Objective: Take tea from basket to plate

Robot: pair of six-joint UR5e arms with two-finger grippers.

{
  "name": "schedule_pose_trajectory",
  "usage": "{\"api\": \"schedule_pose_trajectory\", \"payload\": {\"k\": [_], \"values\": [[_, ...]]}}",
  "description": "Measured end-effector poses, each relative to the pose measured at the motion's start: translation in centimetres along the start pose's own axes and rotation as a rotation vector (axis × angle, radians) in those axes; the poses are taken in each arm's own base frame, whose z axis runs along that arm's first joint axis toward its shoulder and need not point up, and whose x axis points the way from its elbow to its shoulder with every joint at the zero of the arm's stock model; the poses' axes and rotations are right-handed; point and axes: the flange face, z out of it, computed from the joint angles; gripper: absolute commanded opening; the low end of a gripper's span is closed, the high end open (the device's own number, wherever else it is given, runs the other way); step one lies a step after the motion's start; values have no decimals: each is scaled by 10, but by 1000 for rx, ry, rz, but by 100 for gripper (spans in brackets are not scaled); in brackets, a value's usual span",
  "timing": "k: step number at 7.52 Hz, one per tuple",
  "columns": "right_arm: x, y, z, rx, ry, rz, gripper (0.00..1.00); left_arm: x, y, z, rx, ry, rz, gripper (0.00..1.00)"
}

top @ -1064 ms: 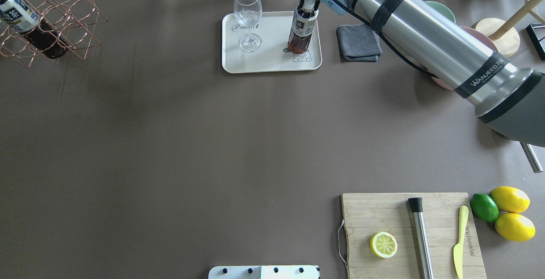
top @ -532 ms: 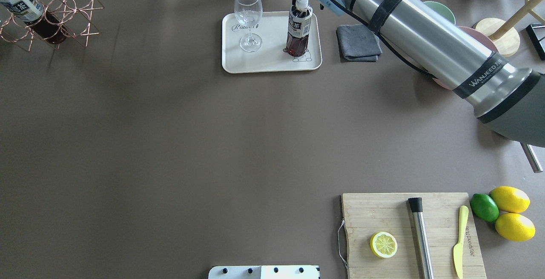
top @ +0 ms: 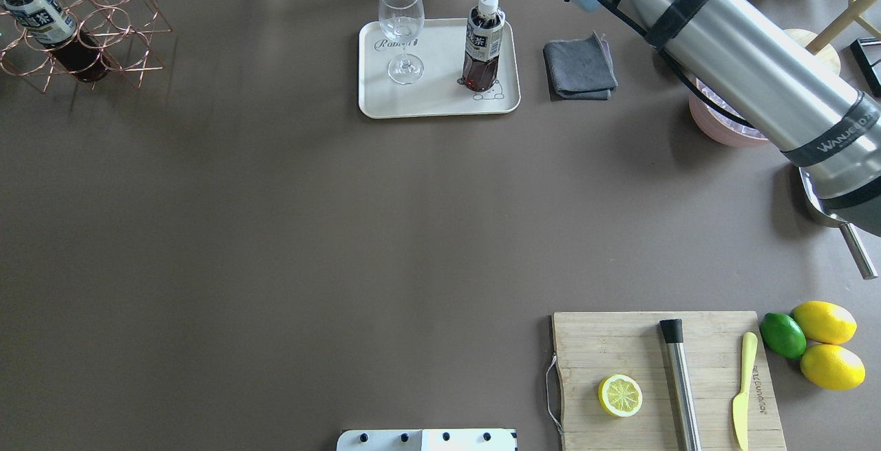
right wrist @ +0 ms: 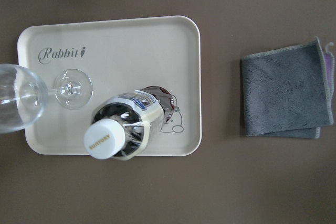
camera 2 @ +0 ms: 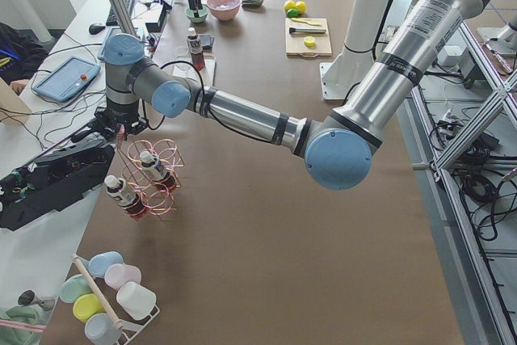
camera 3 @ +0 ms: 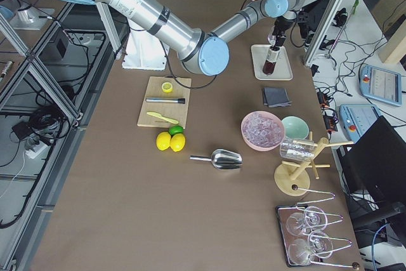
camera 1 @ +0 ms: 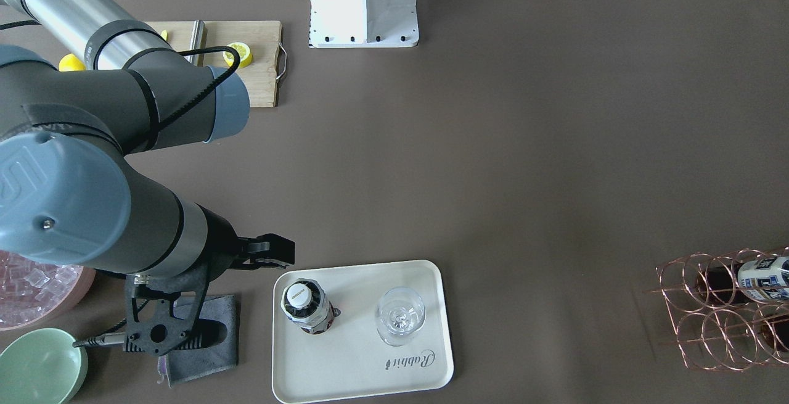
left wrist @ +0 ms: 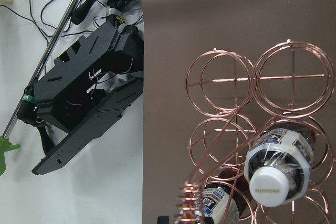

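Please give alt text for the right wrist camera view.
A clear plastic bottle of dark tea, white-capped, stands upright on a cream rectangular tray beside an empty wine glass; a folded grey cloth lies off the tray, on the brown table.

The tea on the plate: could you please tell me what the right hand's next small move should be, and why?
Probably lift the right hand clear of the plate: the tea stands upright on it beside the glass, and the hand touches neither.
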Motion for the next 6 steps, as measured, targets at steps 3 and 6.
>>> {"api": "schedule_pose_trajectory", "payload": {"k": [3,6], "values": [[128,81,-17,12,30,-79,100,5,-13,16,3,19,9,0],[267,147,-18,7,73,-168,100,7,-22,24,-11,8,29,30]]}}
